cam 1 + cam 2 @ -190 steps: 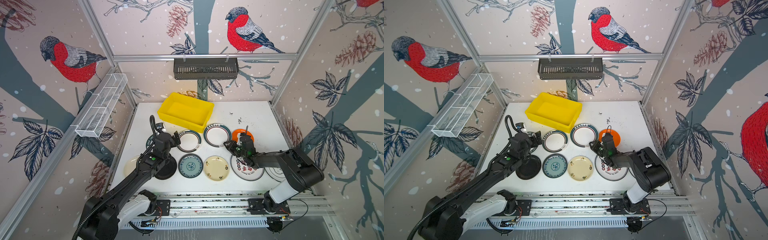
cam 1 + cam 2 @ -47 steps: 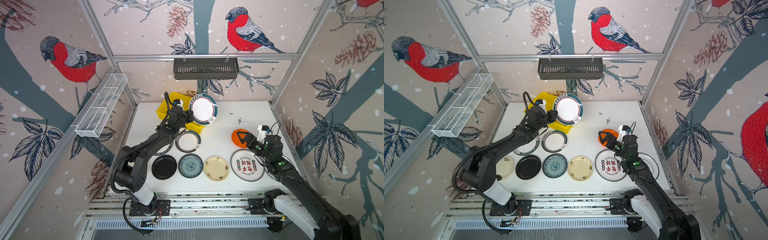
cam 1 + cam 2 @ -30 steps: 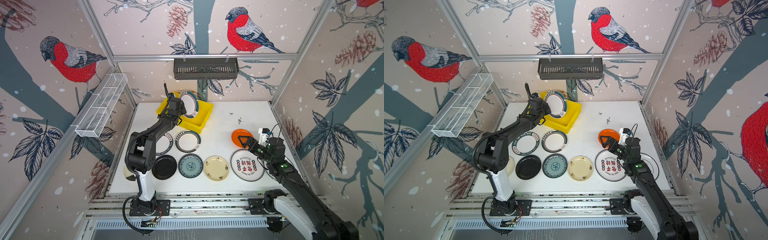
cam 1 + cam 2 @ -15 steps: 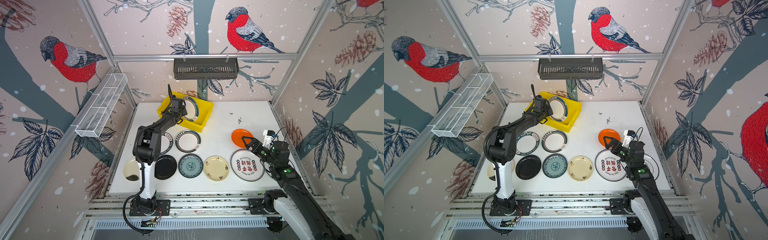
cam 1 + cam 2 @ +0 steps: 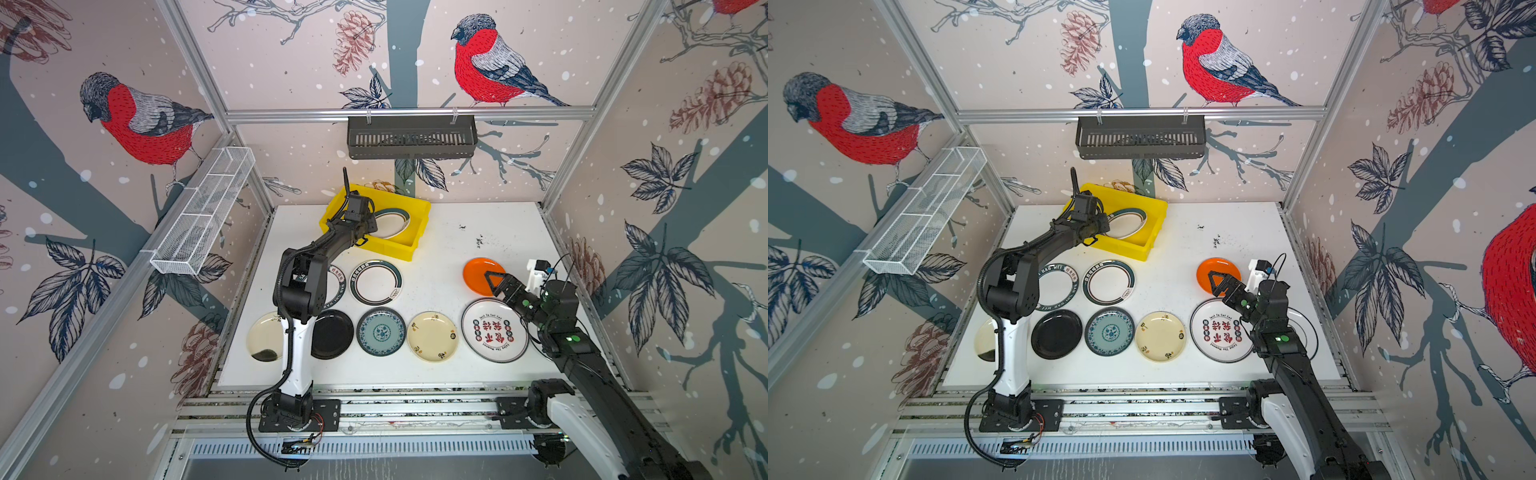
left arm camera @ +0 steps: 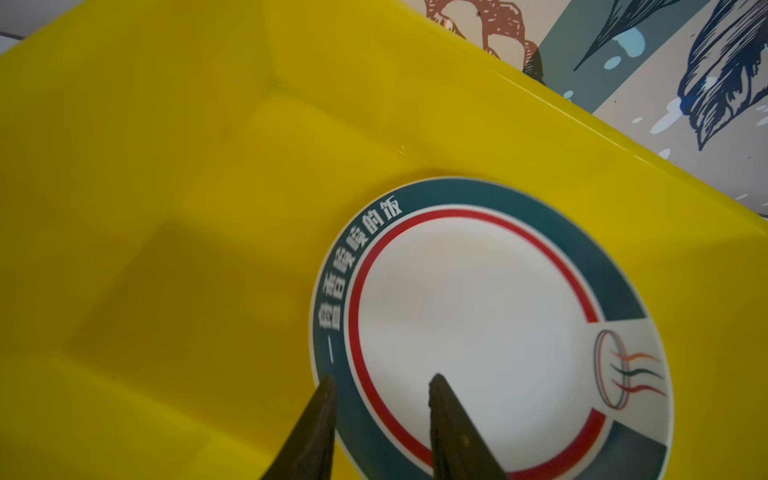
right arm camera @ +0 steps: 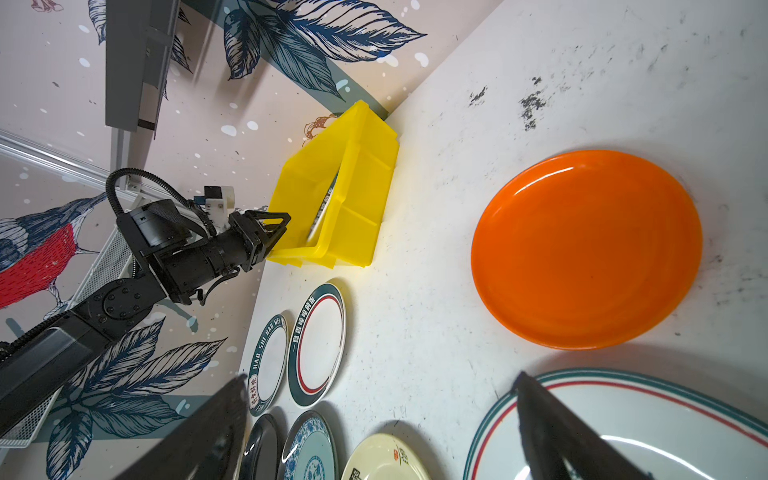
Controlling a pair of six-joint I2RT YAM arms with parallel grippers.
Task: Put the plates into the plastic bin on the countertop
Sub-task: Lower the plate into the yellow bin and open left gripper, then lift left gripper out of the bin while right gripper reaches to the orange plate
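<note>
Teal-rimmed plate (image 6: 478, 324) rests in the plastic bin (image 6: 166, 166); left fingers (image 6: 312, 428) parted over its rim; right fingers (image 7: 548, 432) spread, empty.

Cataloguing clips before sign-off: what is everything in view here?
plastic bin: 1, yellow, back of countertop
binned plate: 1, white, teal lettered rim, in bin
lettered plates: 2, white, dark rims, before bin
orange plate: 1, orange, right side
front plates: 6, cream, black, blue-patterned, cream floral, white red-lettered, white part-hidden; near edge
wall basket: 1, dark, back wall
wire tray: 1, white, left wall
left pincer: 1, black, open over binned plate
right pincer: 1, black, open near orange plate
</note>
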